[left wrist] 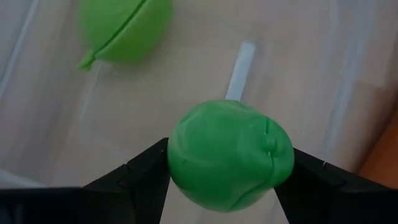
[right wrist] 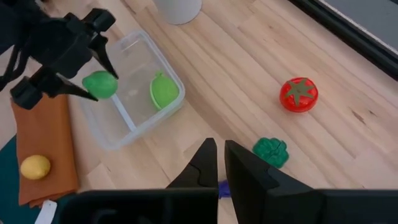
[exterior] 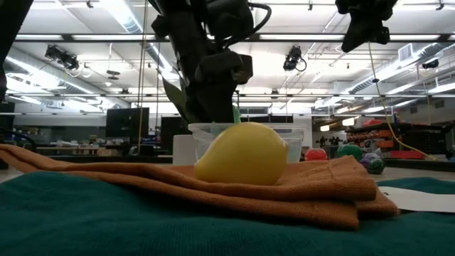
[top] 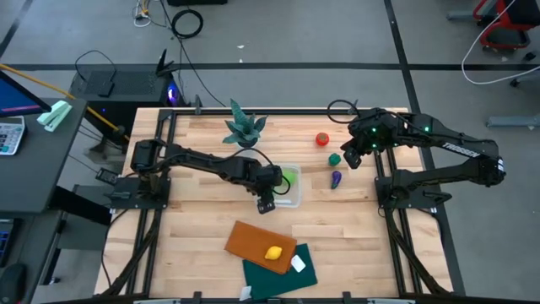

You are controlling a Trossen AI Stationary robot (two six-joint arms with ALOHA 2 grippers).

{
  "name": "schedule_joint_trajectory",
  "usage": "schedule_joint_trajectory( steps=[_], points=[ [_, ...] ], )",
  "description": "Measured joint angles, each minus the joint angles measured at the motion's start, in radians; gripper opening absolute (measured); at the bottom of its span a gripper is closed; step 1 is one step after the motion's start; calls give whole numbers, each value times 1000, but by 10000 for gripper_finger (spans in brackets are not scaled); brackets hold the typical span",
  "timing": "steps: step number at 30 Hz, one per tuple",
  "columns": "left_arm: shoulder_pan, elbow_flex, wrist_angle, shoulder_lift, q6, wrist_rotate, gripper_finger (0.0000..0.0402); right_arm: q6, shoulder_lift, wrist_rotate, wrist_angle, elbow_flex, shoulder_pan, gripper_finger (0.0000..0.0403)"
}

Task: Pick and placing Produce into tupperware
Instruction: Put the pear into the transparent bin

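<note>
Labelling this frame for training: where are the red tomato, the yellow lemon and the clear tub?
red tomato [right wrist: 298, 94], right wrist view, its top.
yellow lemon [exterior: 242, 154], low view, its front.
clear tub [right wrist: 166, 67], right wrist view, corner rim.

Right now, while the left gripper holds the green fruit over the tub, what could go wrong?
1. The left gripper holds the light green fruit above the clear tub, near its edge beside the orange cloth; released here, it might bounce out.
2. It could strike the other green piece already inside.
3. The shut right gripper waits above the dark green piece, so a low move might knock it.
</note>
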Motion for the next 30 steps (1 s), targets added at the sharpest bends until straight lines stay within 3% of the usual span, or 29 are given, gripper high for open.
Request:
schedule_joint_trajectory(
  steps=[30],
  points=[
    [14, -13, 43, 7, -17, -29, 250, 7, 0, -2, 2, 0, 0, 0]
  ],
)
